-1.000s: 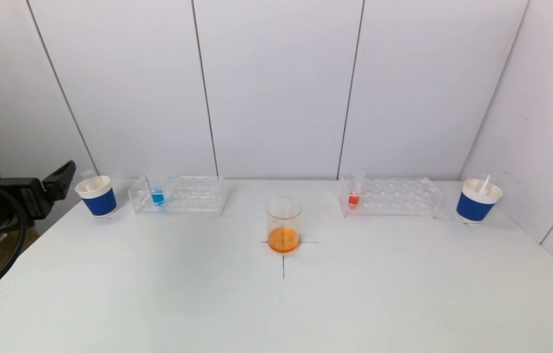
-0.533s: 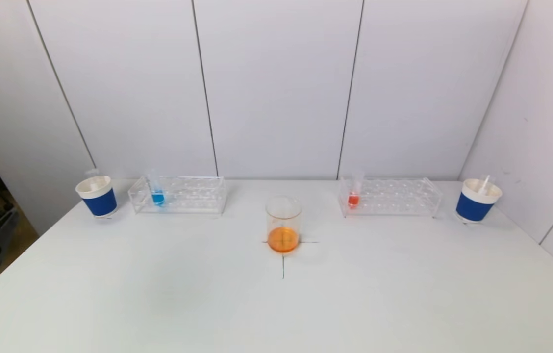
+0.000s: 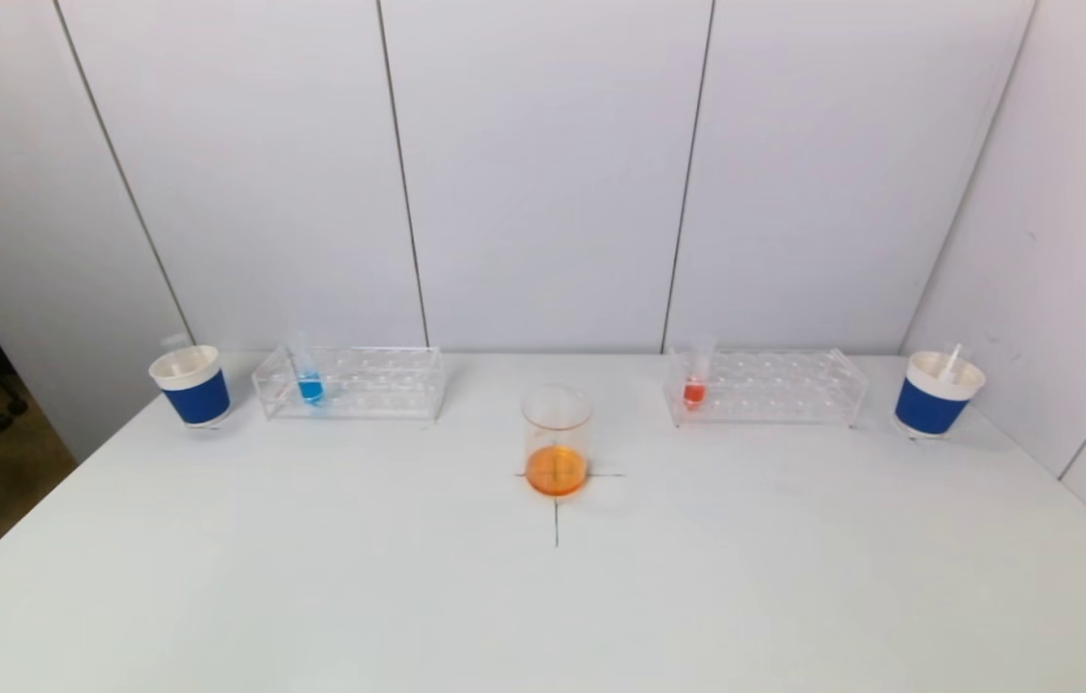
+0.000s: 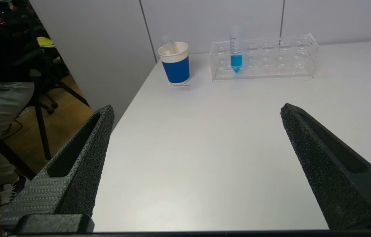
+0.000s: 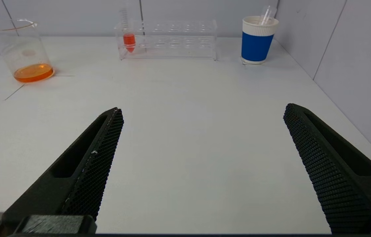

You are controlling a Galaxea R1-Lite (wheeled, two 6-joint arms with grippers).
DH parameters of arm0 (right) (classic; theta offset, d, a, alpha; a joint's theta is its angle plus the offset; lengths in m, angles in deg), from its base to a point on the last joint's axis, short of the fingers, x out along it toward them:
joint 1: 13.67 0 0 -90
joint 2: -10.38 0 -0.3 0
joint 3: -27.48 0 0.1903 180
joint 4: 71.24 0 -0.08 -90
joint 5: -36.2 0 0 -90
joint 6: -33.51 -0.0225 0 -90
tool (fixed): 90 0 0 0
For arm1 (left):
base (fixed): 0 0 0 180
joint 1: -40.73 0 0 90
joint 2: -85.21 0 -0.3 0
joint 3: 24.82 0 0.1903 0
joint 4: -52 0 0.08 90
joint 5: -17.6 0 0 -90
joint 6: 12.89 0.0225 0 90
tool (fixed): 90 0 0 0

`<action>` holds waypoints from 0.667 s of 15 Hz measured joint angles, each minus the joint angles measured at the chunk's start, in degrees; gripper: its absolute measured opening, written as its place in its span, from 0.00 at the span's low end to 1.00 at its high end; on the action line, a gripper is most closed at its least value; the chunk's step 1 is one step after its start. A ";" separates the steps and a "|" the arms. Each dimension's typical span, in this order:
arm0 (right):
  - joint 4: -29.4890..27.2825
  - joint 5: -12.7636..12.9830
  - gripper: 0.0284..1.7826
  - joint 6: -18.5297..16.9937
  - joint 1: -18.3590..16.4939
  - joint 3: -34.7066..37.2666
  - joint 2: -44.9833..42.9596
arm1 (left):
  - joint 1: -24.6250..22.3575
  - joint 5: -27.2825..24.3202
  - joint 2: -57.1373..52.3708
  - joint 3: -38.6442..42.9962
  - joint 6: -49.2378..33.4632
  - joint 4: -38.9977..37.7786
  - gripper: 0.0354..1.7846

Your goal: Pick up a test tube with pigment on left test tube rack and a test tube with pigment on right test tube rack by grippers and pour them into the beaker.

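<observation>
A test tube with blue pigment point(image 3: 310, 385) stands at the left end of the clear left rack point(image 3: 379, 387). A test tube with red pigment point(image 3: 694, 390) stands at the left end of the clear right rack point(image 3: 784, 387). Between the racks and nearer to me, the glass beaker point(image 3: 556, 443) holds orange liquid on a black cross mark. My left gripper point(image 4: 196, 106) hangs open and empty over the table's near left, far from the blue tube point(image 4: 236, 61). My right gripper point(image 5: 203, 108) is open and empty over the near right, far from the red tube point(image 5: 129, 41).
A blue-and-white paper cup point(image 3: 192, 385) holding an empty tube stands left of the left rack, and another cup point(image 3: 933, 395) stands right of the right rack. White wall panels close the back and right. The table's left edge point(image 4: 129, 98) drops to the floor.
The left arm, a second ago raised beside the left cup, has pulled back toward me; only one dark fingertip now shows at the head view's bottom-left corner. The tube in the left cup has sunk lower into it; the other objects have not moved.
</observation>
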 joint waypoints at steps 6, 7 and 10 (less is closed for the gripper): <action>0.00 0.02 0.99 0.00 0.00 0.00 0.00 | -0.55 -5.95 -13.78 2.23 0.04 11.73 0.99; 0.00 0.02 0.99 0.02 0.00 0.00 0.00 | -0.63 -6.79 -15.79 2.73 0.04 13.39 0.99; 0.00 0.00 0.99 0.02 0.00 0.00 0.00 | -0.71 -7.97 -19.07 5.10 -0.17 15.18 0.99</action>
